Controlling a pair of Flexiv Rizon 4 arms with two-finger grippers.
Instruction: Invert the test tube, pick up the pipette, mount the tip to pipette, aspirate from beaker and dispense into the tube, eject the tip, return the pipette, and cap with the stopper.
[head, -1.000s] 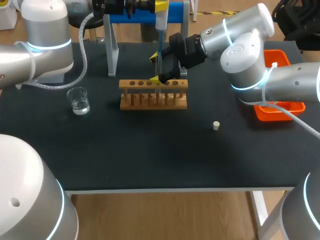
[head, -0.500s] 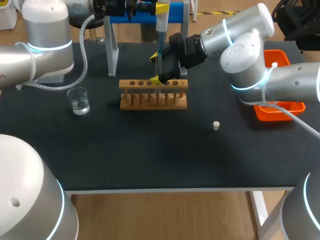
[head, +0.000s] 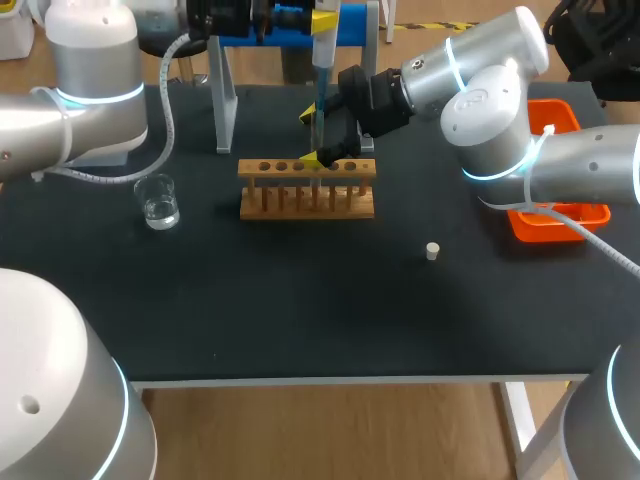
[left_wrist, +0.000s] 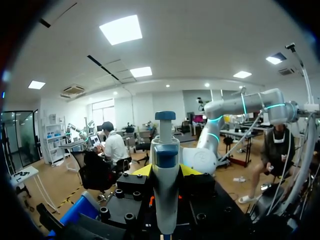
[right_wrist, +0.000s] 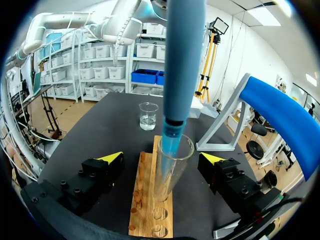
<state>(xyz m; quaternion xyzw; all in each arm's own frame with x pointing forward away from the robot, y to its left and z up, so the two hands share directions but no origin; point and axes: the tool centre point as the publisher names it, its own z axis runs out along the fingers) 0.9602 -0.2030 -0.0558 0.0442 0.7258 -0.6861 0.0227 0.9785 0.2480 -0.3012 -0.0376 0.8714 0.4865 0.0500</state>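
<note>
Quick status from my end: my left pincer (left_wrist: 166, 170) is clenched on the pipette (left_wrist: 165, 187), yellow tips pressed against the body from both sides, plunger end sticking up past them. In the head view that arm comes in from the left and holds the pipette upright, high up at the back of the counter (head: 300, 300), right in front of the blue stand (head: 280, 30).

The pipette's blue tip (right_wrist: 170, 142) pokes down into the mouth of the test tube (right_wrist: 167, 175). The tube stands upright, open end up, in one of the holes of the wooden rack (head: 307, 187). I can't tell from here whether there's any liquid in it.

My right pincer (right_wrist: 162, 157) is released. Its fingers are spread wide, one on each side of the tube, with a clear gap both ways, so nothing is gripped. The arm reaches in from the right and hangs just behind the rack.

The beaker (head: 157, 200) with a bit of clear liquid sits on the counter, left of the rack and apart from it. The little white stopper (head: 432, 251) lies by itself in front of the rack and to its right. There's an orange tray (head: 560, 222) at the right edge, partly hidden behind my right arm
</note>
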